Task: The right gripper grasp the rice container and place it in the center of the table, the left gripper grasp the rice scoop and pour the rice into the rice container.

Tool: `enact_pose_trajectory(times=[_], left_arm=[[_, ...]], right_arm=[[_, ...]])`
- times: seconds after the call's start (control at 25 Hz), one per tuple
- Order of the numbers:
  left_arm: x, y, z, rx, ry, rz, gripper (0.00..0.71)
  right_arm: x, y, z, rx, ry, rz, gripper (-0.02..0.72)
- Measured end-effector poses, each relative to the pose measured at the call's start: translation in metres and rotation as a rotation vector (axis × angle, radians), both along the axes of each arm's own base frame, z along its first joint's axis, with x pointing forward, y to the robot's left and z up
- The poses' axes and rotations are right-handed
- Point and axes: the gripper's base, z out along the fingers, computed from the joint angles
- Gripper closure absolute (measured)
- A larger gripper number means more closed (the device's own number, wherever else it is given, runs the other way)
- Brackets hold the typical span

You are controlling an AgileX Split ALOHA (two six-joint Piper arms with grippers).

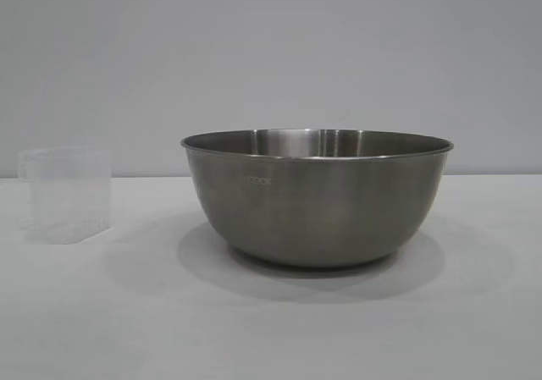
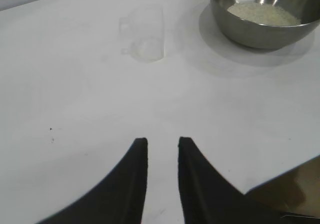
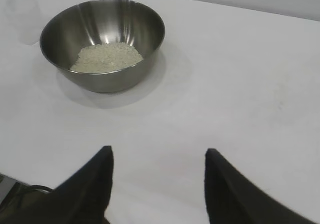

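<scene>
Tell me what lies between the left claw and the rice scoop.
Only bare table, per the left wrist view: left claw, rice scoop.

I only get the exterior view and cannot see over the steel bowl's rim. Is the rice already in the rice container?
Observer: Yes. The rice lies as an off-white heap on the floor of the rice container.
Operator: And the rice scoop, anything in it?
Observer: The left wrist view shows the rice scoop upright on the table beside the container, apart from it, with no rice showing inside.
Operator: I see neither arm. Where are they?
Observer: The left gripper is back from the scoop, holding nothing, its fingers slightly apart.
Operator: The other?
Observer: The right gripper is open over bare table, short of the container.
</scene>
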Motion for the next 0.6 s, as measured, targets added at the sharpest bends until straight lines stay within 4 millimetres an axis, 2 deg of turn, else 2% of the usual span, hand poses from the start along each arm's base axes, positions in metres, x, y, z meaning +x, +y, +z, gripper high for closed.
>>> enact_pose_trajectory(times=[0.24, 0.6], left_arm=[[0.0010, -0.0012, 0.0000, 0.000, 0.000, 0.110, 0.574], [0.0019, -0.0021, 0.0000, 0.000, 0.000, 0.198, 0.574]], right_arm=[[0.0003, 0.0018, 0.0000, 0.000, 0.000, -0.180, 0.313], [0.0003, 0.0020, 0.0000, 0.000, 0.000, -0.200, 0.313]])
